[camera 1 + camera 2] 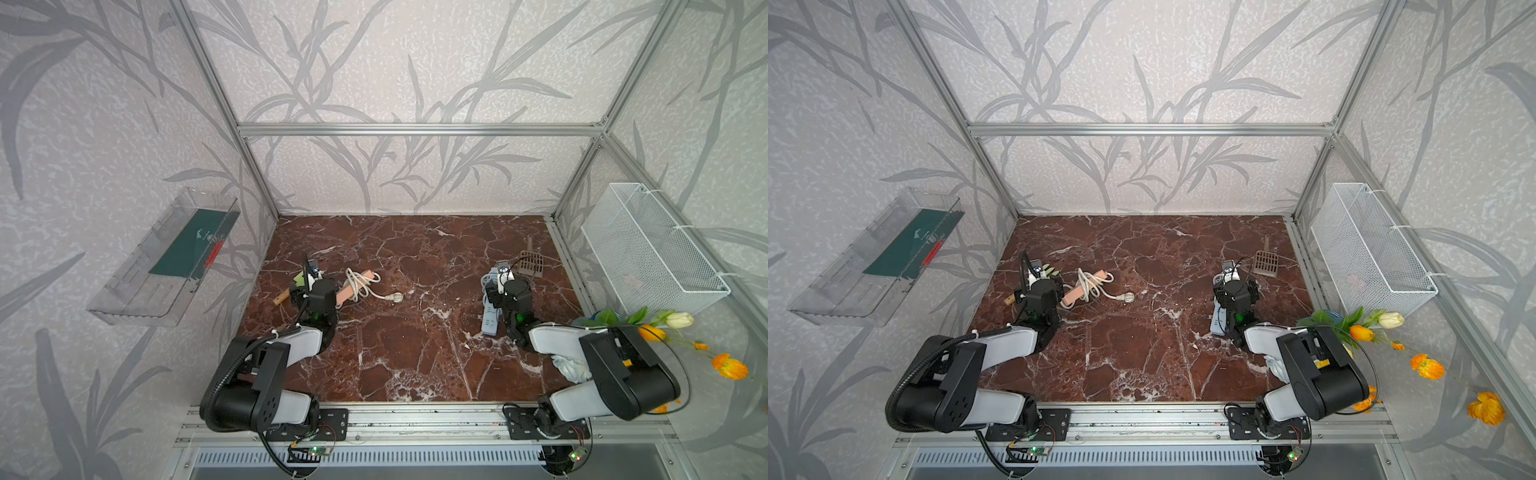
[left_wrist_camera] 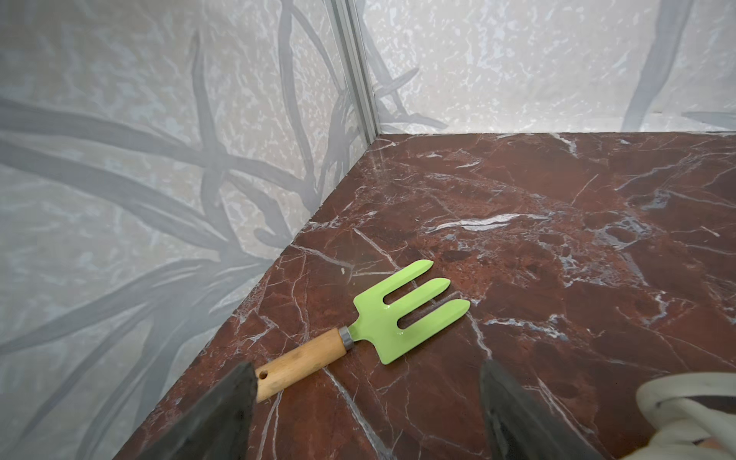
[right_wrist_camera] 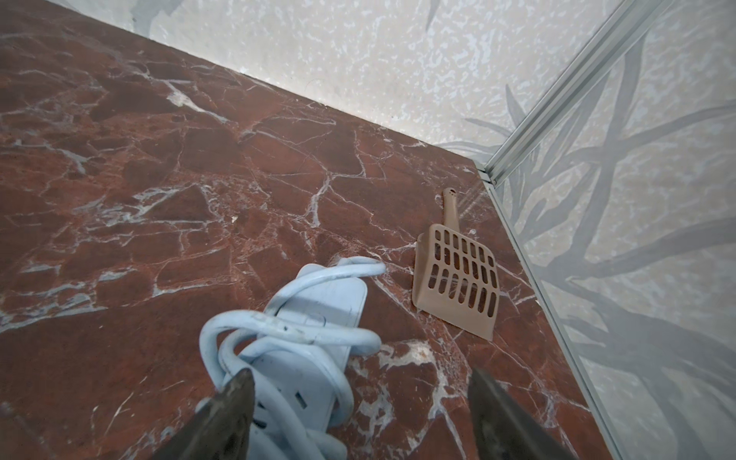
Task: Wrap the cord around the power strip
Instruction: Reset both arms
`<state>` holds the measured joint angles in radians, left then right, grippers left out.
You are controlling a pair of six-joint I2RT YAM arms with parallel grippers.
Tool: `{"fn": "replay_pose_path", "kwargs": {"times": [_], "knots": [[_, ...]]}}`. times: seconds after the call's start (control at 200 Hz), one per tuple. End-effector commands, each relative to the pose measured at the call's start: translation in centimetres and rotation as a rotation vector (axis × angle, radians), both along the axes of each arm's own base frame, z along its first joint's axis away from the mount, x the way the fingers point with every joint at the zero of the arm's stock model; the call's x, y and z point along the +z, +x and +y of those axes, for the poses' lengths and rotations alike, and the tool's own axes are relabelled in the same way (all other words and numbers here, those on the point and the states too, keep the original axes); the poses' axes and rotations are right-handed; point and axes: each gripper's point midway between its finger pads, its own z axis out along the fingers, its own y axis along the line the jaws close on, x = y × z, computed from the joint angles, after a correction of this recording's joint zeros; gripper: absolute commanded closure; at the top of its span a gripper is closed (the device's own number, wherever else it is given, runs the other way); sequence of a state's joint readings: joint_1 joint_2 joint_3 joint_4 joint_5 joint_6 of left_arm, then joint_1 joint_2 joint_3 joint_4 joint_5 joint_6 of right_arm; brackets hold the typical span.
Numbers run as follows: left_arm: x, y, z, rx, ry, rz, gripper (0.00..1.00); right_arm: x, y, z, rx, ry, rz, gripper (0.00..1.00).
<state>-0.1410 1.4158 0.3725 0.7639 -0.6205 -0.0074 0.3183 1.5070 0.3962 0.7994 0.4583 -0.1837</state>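
Observation:
A pink power strip (image 1: 352, 287) (image 1: 1087, 287) lies left of centre on the marble floor. Its white cord (image 1: 358, 281) (image 2: 685, 402) is looped around it, and the plug (image 1: 397, 297) rests on the floor beside it. My left gripper (image 1: 303, 287) (image 2: 368, 366) stands open just left of the strip, holding nothing. A light blue power strip (image 1: 490, 322) (image 3: 314, 314) with its blue cord (image 3: 286, 330) coiled around it lies at the right. My right gripper (image 1: 500, 291) (image 3: 360, 372) is open over it, one finger above the coil, gripping nothing.
A green garden fork (image 2: 402, 314) (image 1: 298, 279) with a wooden handle lies by the left wall, in front of the left gripper. A tan slotted scoop (image 3: 458, 278) (image 1: 531, 262) sits near the right wall. A wire basket (image 1: 652, 249), flowers (image 1: 681, 320) and a clear tray (image 1: 166, 257) hang outside.

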Motion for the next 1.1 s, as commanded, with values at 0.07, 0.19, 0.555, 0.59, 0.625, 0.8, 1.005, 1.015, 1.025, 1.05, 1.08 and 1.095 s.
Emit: {"fn": "replay_pose_path", "kwargs": {"times": [0.07,0.19,0.555,0.59,0.625,0.8,1.005,1.015,1.025,1.05,1.08,1.095], "knots": [[-1.0,1.1,-0.7,-0.11,-0.108,-0.074,0.01,1.8,0.8,0.6,0.072,0.049,-0.12,0.16],[-1.5,1.7,-0.5,-0.125,-0.098,-0.112,0.0,1.0,0.5,0.3,0.152,0.16,-0.112,0.16],[-2.4,2.3,0.5,-0.124,-0.2,-0.022,0.0,0.0,1.3,-2.5,-0.009,0.178,-0.106,0.01],[-2.3,2.3,0.5,-0.123,-0.195,-0.029,0.0,0.1,1.3,-2.5,-0.009,0.176,-0.109,0.01],[-2.3,2.3,0.6,-0.122,-0.194,-0.029,0.0,0.0,1.2,-2.5,-0.009,0.182,-0.102,0.01],[-2.4,2.4,0.5,-0.126,-0.194,-0.023,0.0,0.1,1.3,-2.5,-0.012,0.18,-0.107,0.01],[-2.4,2.4,0.5,-0.129,-0.196,-0.02,0.0,0.0,1.3,-2.5,-0.012,0.179,-0.105,0.01],[-2.3,2.4,0.4,-0.131,-0.197,-0.022,0.0,0.1,1.3,-2.5,-0.012,0.18,-0.106,0.01],[-2.3,2.4,0.4,-0.13,-0.197,-0.022,0.0,0.1,1.3,-2.5,-0.012,0.179,-0.107,0.01],[-2.3,2.4,0.5,-0.129,-0.196,-0.022,0.0,0.1,1.3,-2.5,-0.012,0.18,-0.107,0.01],[-2.4,2.4,0.4,-0.129,-0.196,-0.02,0.0,0.0,1.3,-2.5,-0.012,0.18,-0.106,0.01],[-2.3,2.4,0.4,-0.13,-0.196,-0.022,0.0,0.0,1.3,-2.5,-0.012,0.179,-0.106,0.01]]}}
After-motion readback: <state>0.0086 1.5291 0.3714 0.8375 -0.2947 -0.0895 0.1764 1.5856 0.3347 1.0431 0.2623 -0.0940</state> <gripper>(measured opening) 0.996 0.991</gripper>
